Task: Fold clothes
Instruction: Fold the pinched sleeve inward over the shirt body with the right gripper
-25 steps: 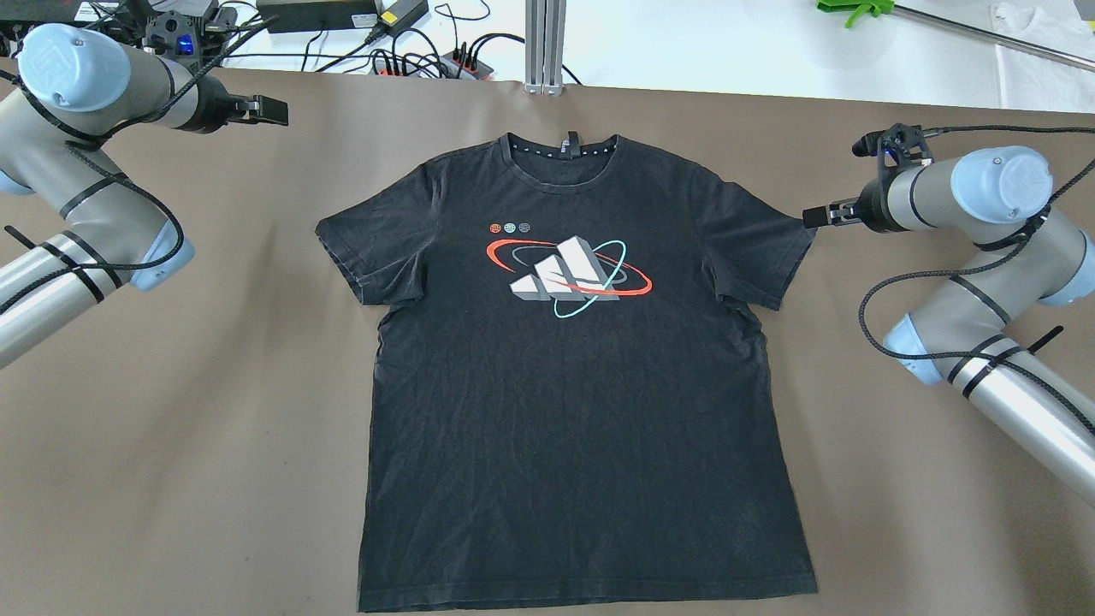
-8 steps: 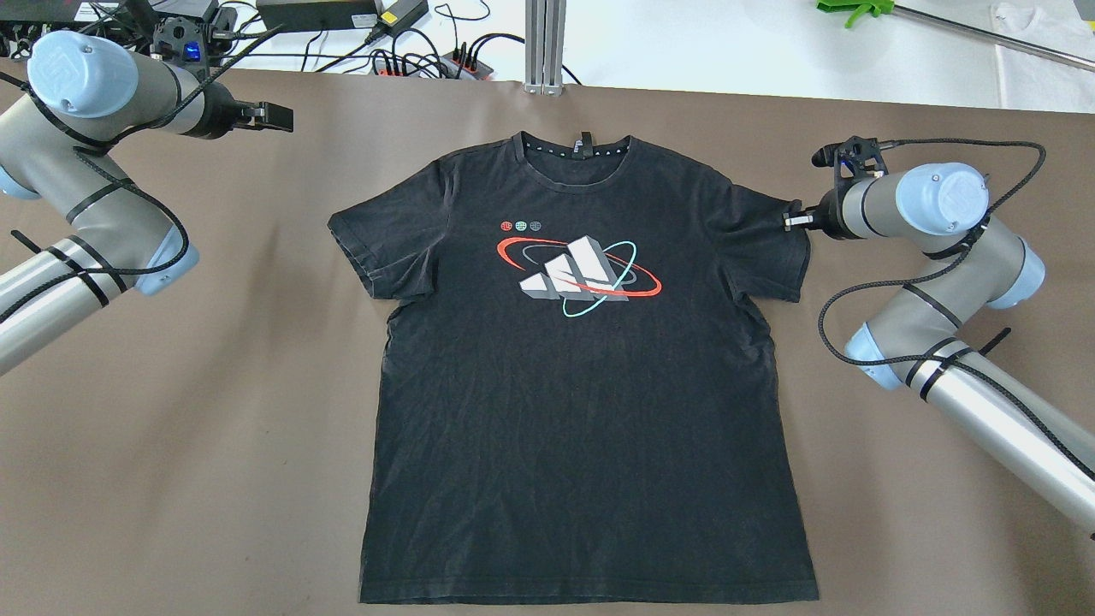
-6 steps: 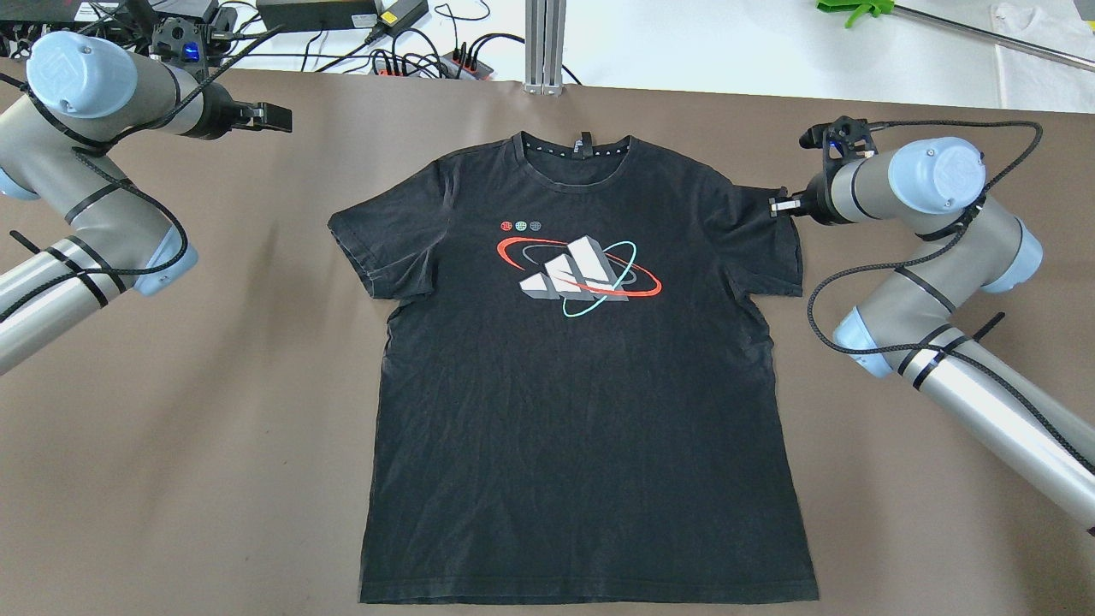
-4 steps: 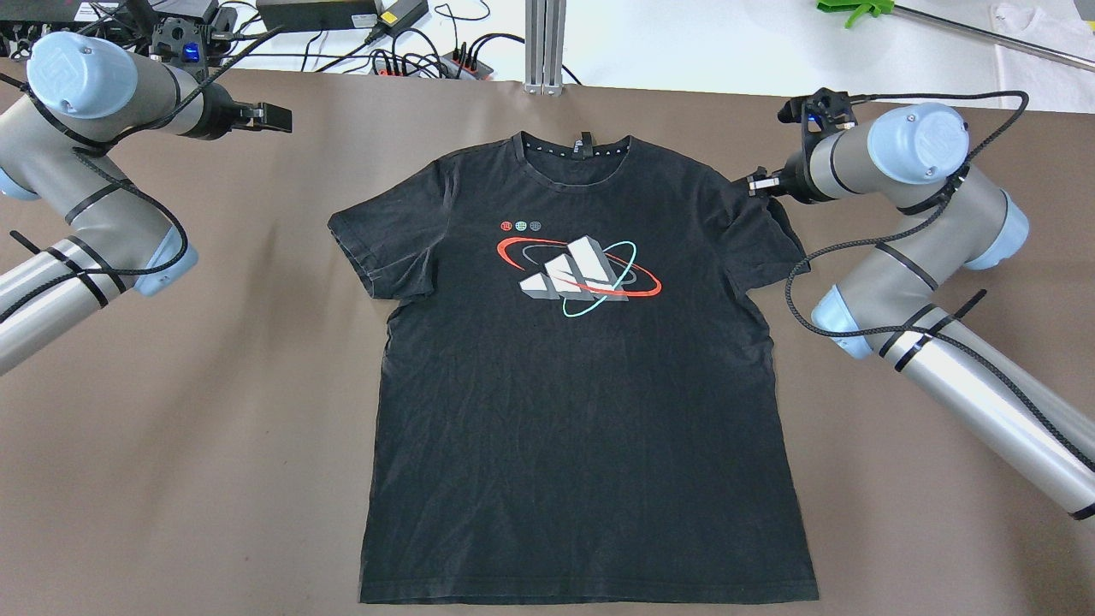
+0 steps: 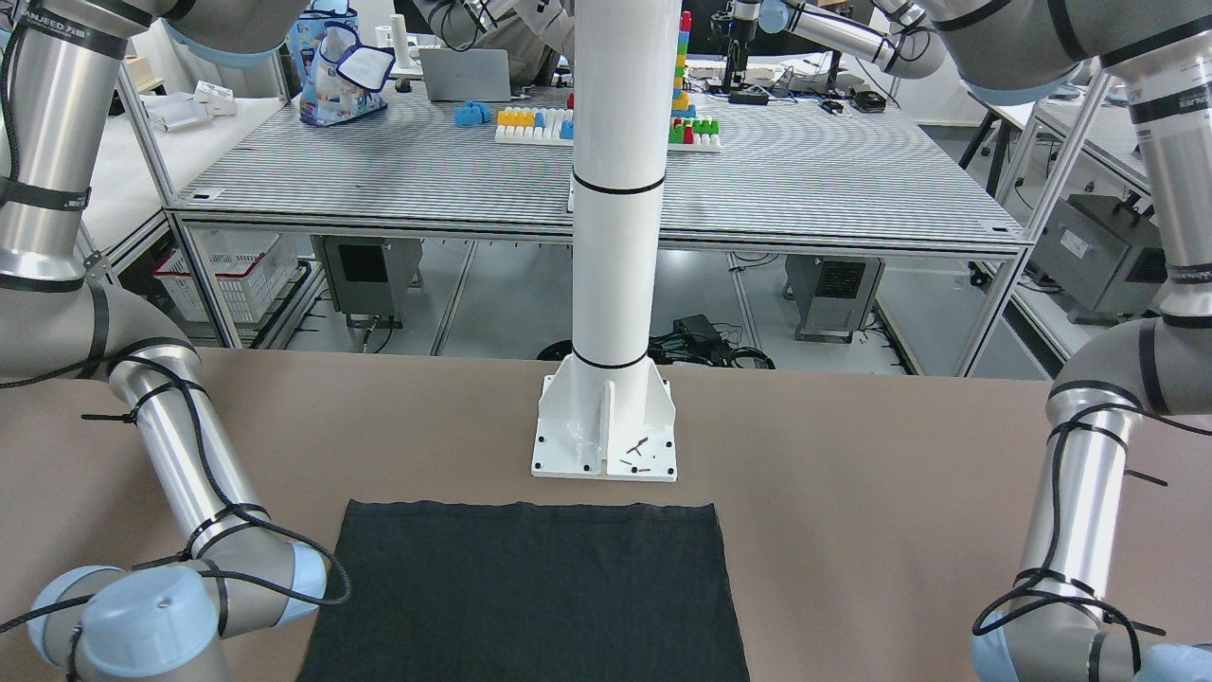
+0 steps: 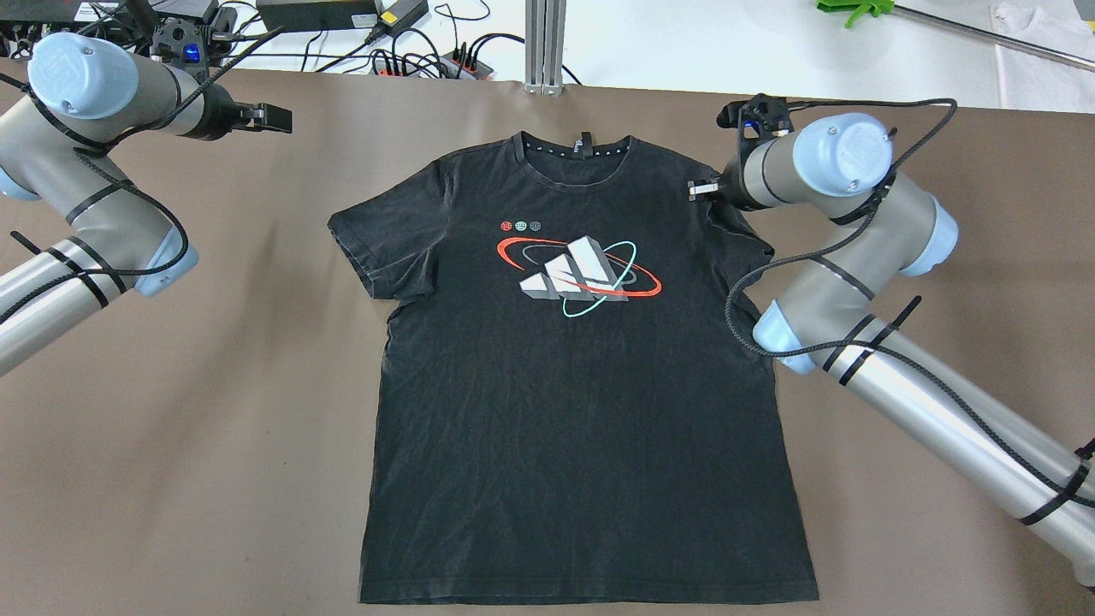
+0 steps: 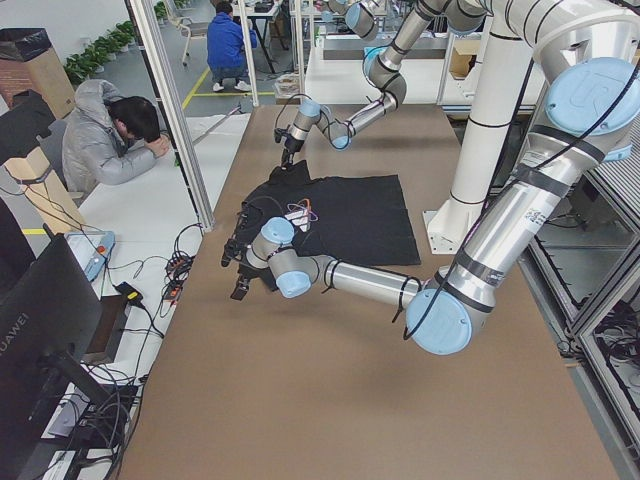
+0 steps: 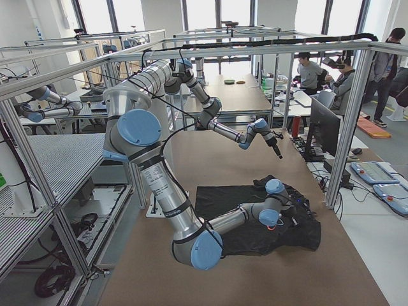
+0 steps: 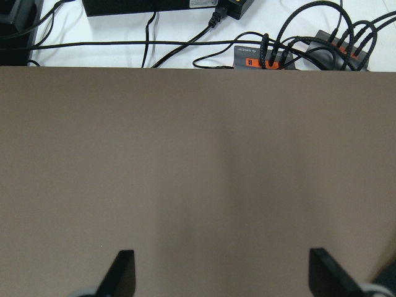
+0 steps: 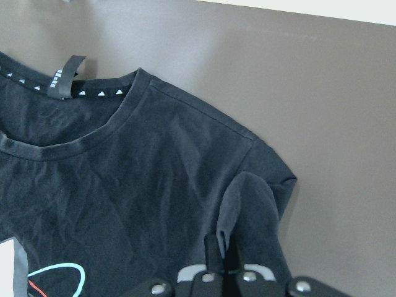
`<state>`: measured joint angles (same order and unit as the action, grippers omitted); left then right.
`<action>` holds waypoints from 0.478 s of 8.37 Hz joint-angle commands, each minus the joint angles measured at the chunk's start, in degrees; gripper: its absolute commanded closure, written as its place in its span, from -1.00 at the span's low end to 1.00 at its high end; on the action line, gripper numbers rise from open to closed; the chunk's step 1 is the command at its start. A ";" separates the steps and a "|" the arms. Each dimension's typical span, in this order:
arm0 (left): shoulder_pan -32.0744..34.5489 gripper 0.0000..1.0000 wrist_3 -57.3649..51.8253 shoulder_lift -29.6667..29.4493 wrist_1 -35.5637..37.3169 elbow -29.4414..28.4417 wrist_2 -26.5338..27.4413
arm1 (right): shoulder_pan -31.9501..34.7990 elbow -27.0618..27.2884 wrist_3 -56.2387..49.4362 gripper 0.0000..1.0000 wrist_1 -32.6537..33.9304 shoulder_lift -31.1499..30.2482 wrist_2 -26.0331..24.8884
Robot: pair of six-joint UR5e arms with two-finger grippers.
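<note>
The clothes are one black T-shirt (image 6: 582, 411) with a red, white and teal print, lying flat and face up on the brown table. My right gripper (image 6: 700, 188) is shut on the hem of the shirt's left sleeve (image 10: 247, 204). It holds the sleeve lifted and drawn in over the shoulder. In the right wrist view the fingertips (image 10: 213, 247) pinch a raised fold of that sleeve. My left gripper (image 6: 278, 120) hovers open over bare table, well left of the collar. Its two fingers (image 9: 124, 272) stand wide apart with nothing between them. The other sleeve (image 6: 376, 248) lies flat.
Cables and power strips (image 6: 411, 60) run along the table's far edge beside an aluminium post (image 6: 545, 43). The white pole's base plate (image 5: 606, 431) stands just behind the shirt's bottom hem (image 5: 530, 511). A person (image 7: 110, 140) sits beyond the far edge.
My right gripper closed on the sleeve edge and has carried it left, toward the collar, folding the sleeve onto the shoulder. The left arm has stayed still.
</note>
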<state>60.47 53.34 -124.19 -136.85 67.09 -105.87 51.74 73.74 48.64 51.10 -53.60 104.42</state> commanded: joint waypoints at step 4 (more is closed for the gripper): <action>-0.70 -1.00 0.09 -0.44 0.00 -0.82 2.07 | -7.44 -0.79 6.01 1.00 -0.04 1.74 -8.08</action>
<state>60.22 53.34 -124.38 -136.85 66.64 -105.01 45.27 73.18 52.87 51.09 -52.05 97.84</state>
